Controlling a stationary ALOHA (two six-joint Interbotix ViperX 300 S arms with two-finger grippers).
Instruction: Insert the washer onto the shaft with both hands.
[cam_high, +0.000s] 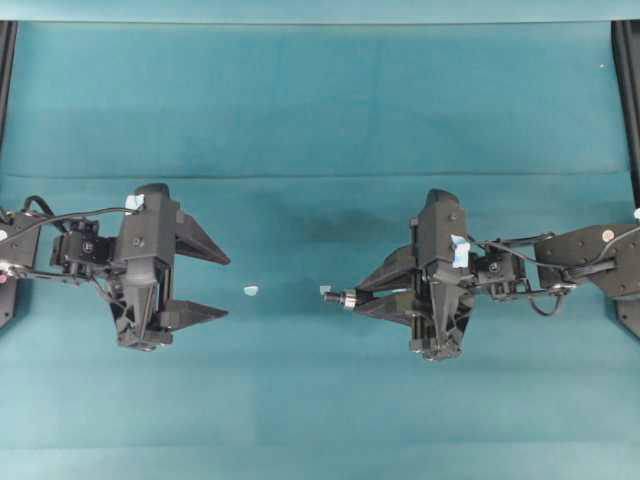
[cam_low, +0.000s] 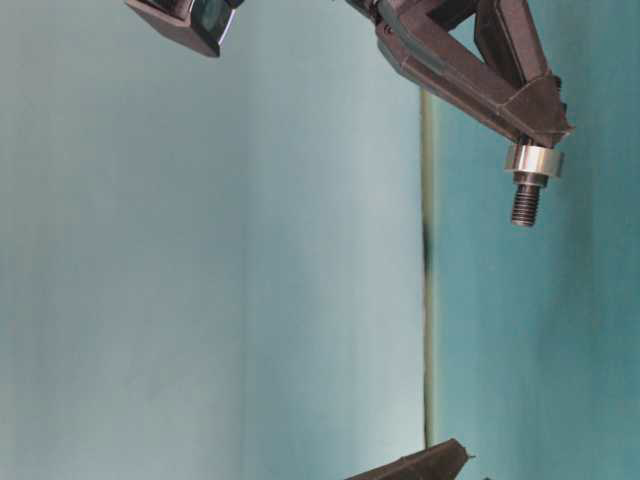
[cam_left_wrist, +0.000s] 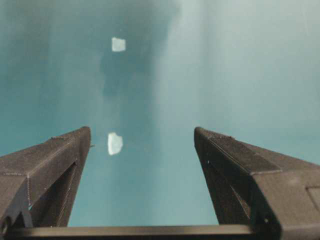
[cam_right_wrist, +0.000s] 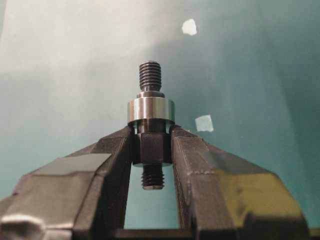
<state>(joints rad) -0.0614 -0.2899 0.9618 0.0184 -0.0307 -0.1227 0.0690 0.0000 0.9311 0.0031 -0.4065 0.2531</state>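
With the washer (cam_right_wrist: 150, 110) seated on the shaft (cam_right_wrist: 151, 145) against the fingertips of the right gripper (cam_right_wrist: 151, 150), which is clamped on the shaft's dark mid-section, hold the shaft level while the left gripper (cam_high: 212, 285) waits spread and empty.

My own fingers (cam_right_wrist: 150, 145) hiding the middle of the shaft (cam_right_wrist: 150, 75), the table-level frame cutting off my left gripper (cam_low: 425, 465) but for one tip, the two tape scraps (cam_high: 251, 291) showing too small overhead to make out.
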